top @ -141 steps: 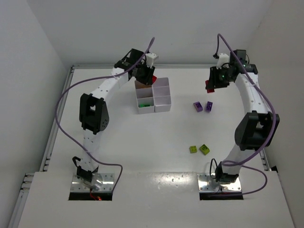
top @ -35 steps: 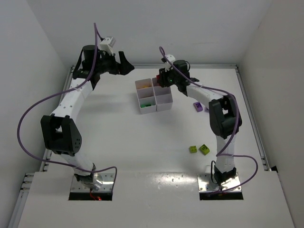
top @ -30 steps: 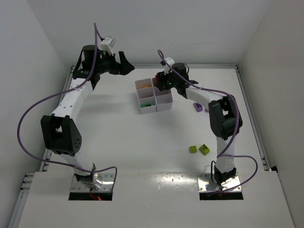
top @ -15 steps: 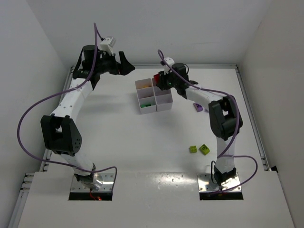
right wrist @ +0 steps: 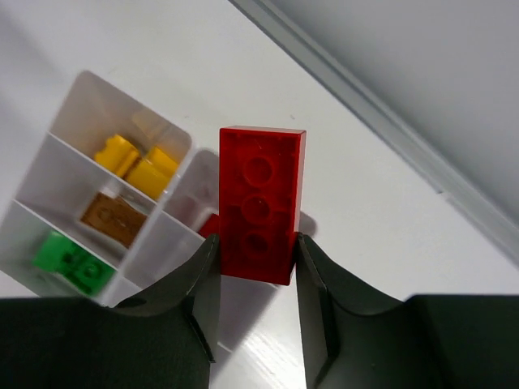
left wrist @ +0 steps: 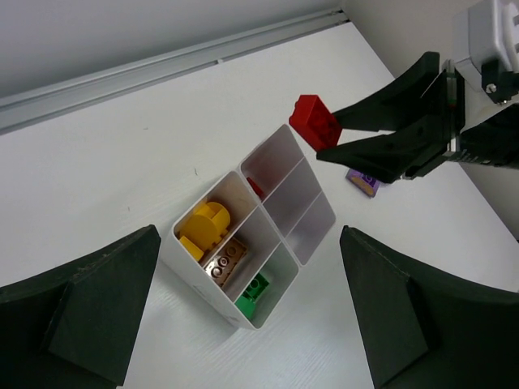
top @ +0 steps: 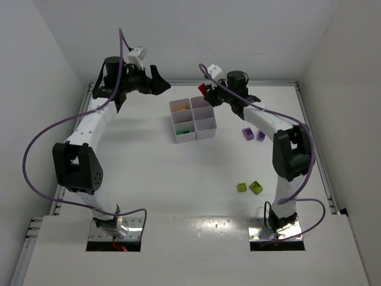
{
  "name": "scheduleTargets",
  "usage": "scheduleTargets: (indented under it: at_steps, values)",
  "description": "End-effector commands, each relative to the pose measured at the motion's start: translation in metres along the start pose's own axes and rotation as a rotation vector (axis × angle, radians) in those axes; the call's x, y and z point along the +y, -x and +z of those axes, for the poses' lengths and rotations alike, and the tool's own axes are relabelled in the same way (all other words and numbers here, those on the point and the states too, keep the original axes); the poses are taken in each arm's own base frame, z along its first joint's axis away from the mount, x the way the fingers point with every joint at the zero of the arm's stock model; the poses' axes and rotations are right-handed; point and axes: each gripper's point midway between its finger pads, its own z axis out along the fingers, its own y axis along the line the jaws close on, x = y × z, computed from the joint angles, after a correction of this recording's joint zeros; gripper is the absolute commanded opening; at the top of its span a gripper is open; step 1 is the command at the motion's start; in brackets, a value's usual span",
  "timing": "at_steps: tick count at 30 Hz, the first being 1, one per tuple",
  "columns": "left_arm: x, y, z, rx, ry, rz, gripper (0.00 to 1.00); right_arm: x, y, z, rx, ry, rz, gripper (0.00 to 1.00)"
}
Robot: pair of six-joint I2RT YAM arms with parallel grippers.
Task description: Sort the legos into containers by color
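A white plastic tray of six square compartments (left wrist: 207, 285) sits on a plain white worktop (top: 149, 173), holding yellow plastic bricks (left wrist: 203, 227), an orange-brown studded brick (left wrist: 225, 259) and a bright green brick (left wrist: 255, 289). A glossy red rectangular brick (right wrist: 258, 203) is separate, with two purple bricks (top: 248, 133) and two lime-green bricks (top: 242, 187) loose. Purple cables (top: 122, 44) run along white arms (top: 92, 122).

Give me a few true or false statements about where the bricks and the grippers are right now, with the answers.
1. The right gripper is shut on a red brick. True.
2. The left gripper holds a yellow brick. False: it is open and empty; the yellow bricks lie in the tray.
3. The green brick sits in a corner compartment of the tray. True.
4. Every purple brick is in the tray. False: two purple bricks lie on the table.
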Motion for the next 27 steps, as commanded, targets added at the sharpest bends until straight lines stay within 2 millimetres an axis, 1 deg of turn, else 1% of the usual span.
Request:
scheduleTargets:
  at_steps: [1,2,3,4,5,6,8,10,12,13,14,15,16,18,19,20,22,24,25,26,27]
  values:
    - [-0.010,0.011,0.003,-0.034,-0.063,0.041,1.00,-0.010,0.037,-0.016,-0.065,0.030,-0.260,0.08]
    - [-0.012,0.007,0.008,-0.023,-0.070,0.037,1.00,-0.013,0.045,-0.017,-0.076,0.034,-0.321,0.09]
    - [-0.013,0.011,0.007,-0.030,-0.071,0.043,1.00,-0.011,0.038,-0.014,-0.062,0.052,-0.347,0.11]
    - [-0.013,0.011,0.007,-0.030,-0.071,0.043,1.00,-0.017,0.037,-0.016,-0.048,0.050,-0.381,0.12]
    - [-0.013,0.011,0.007,-0.030,-0.071,0.043,1.00,-0.018,0.037,-0.016,-0.048,0.049,-0.414,0.15]
    - [-0.009,0.008,0.010,-0.025,-0.061,0.037,1.00,-0.020,0.034,-0.014,-0.042,0.052,-0.473,0.16]
    - [-0.009,0.008,0.010,-0.025,-0.061,0.037,1.00,-0.024,0.032,-0.011,-0.039,0.041,-0.531,0.18]
    - [-0.009,0.008,0.010,-0.025,-0.061,0.037,1.00,-0.029,0.032,-0.004,-0.024,0.037,-0.553,0.20]
    - [-0.007,0.009,0.010,-0.028,-0.050,0.037,1.00,-0.031,0.040,0.001,-0.027,0.027,-0.593,0.21]
    - [-0.006,0.005,0.011,-0.021,-0.049,0.031,1.00,-0.033,0.037,0.003,-0.014,0.025,-0.604,0.22]
    - [-0.007,0.008,0.008,-0.030,-0.041,0.037,1.00,-0.032,0.030,0.007,-0.003,0.032,-0.613,0.22]
    - [-0.007,0.008,0.008,-0.030,-0.041,0.037,1.00,-0.032,0.037,0.008,-0.010,0.025,-0.648,0.24]
    - [-0.007,0.008,0.008,-0.030,-0.041,0.037,1.00,-0.031,0.031,0.010,0.005,0.036,-0.658,0.24]
    - [-0.007,0.008,0.008,-0.030,-0.041,0.037,1.00,-0.032,0.033,0.010,0.008,0.038,-0.687,0.25]
    - [-0.006,0.004,0.009,-0.023,-0.040,0.031,1.00,-0.031,0.031,0.009,0.015,0.044,-0.694,0.25]
    - [-0.006,0.004,0.009,-0.023,-0.040,0.031,1.00,-0.028,0.026,0.009,0.027,0.067,-0.696,0.25]
    - [-0.004,0.005,0.009,-0.025,-0.031,0.031,1.00,-0.026,0.024,0.009,0.030,0.083,-0.731,0.25]
    - [-0.004,0.005,0.009,-0.025,-0.031,0.031,1.00,-0.022,0.014,0.007,0.041,0.106,-0.746,0.26]
    - [-0.004,0.005,0.009,-0.025,-0.031,0.031,1.00,-0.022,0.014,0.007,0.041,0.106,-0.759,0.28]
    - [-0.004,0.005,0.009,-0.025,-0.031,0.031,1.00,-0.017,0.016,0.008,0.036,0.113,-0.762,0.28]
    - [-0.004,0.005,0.009,-0.025,-0.031,0.031,1.00,-0.018,0.013,0.008,0.050,0.113,-0.759,0.29]
